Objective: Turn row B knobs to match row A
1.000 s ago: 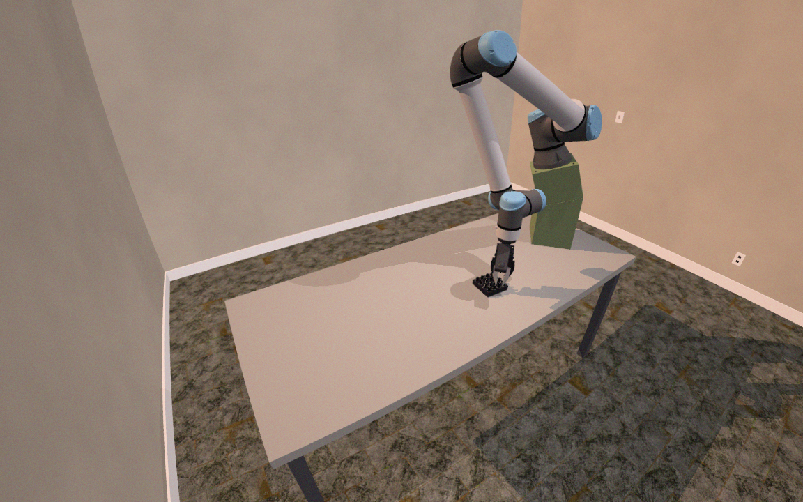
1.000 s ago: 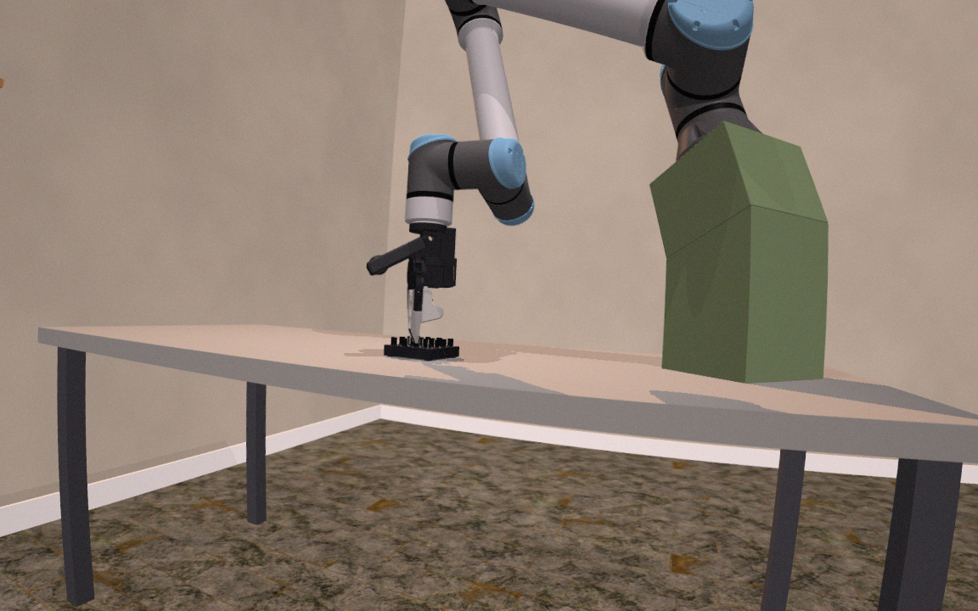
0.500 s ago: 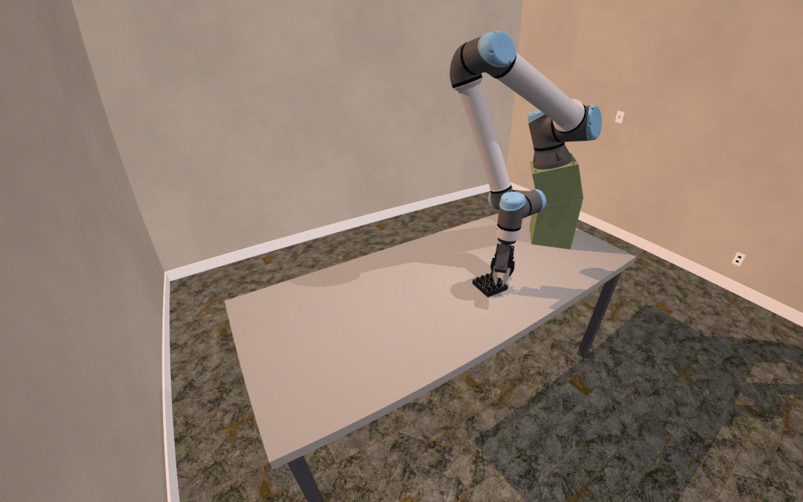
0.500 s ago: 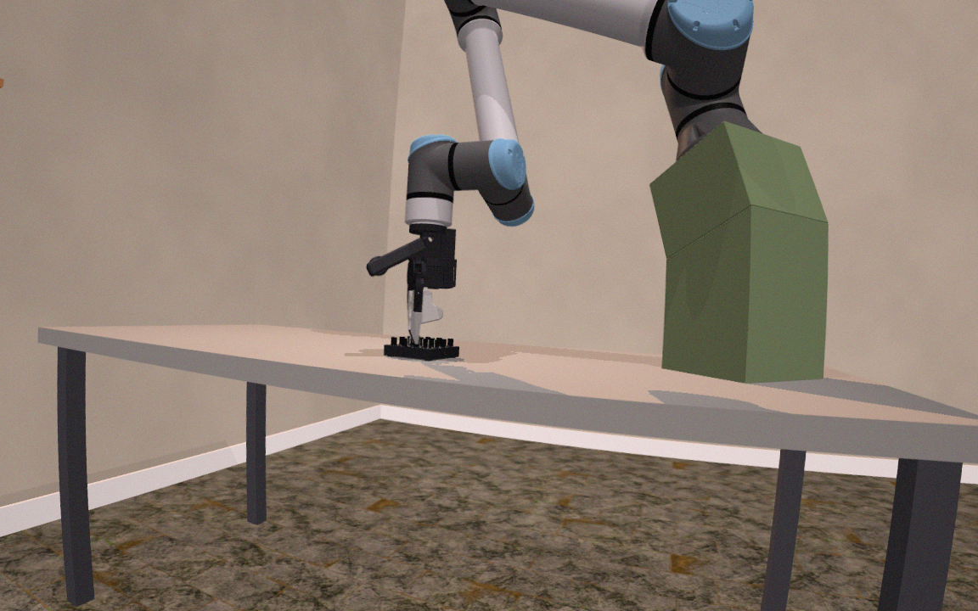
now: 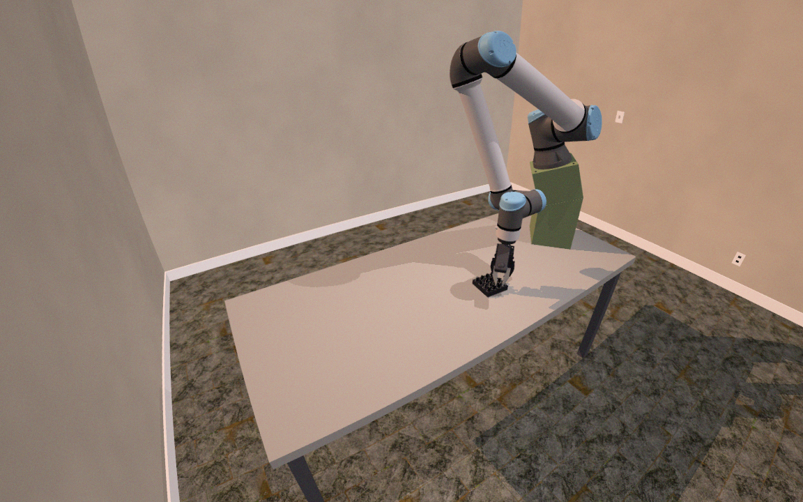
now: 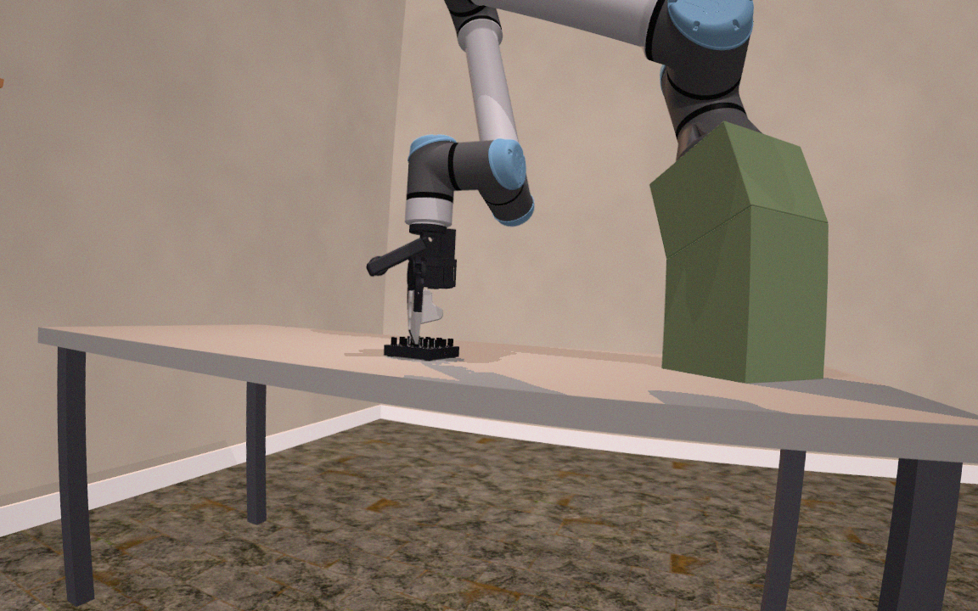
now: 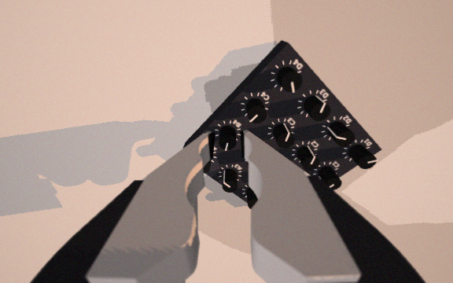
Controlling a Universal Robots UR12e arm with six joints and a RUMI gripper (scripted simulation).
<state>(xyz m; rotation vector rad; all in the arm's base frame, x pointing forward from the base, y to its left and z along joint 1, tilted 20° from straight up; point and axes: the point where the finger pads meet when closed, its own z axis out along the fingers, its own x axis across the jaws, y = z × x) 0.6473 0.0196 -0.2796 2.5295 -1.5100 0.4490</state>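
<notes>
The black knob box [image 5: 491, 288] [image 6: 423, 355] [image 7: 246, 92] lies on the table. My gripper [image 5: 501, 279] [image 6: 415, 340] [image 7: 227, 133] points down at it, its fingertips narrowly apart at about knob height. In the wrist view knob B4 [image 7: 227, 135] shows between the fingertips, with a gap on either side. Its white line points down and slightly left. Knob A3 [image 7: 230, 180] shows below it. Knob A2 [image 7: 252, 197] is partly hidden by the right finger, and A4 mostly by the left. B1, B2, B3 and A1 are hidden. The socket cannot be made out.
Knobs C4 [image 7: 255, 110], C3 [image 7: 282, 135], C2 [image 7: 308, 155] and C1 [image 7: 329, 178] stand beside row B. Knobs D4 [image 7: 289, 79], D3 [image 7: 316, 107], D2 [image 7: 341, 134] and D1 [image 7: 362, 156] line the outer edge. The arm's green pedestal [image 5: 555, 206] [image 6: 743, 304] stands at the table's far end.
</notes>
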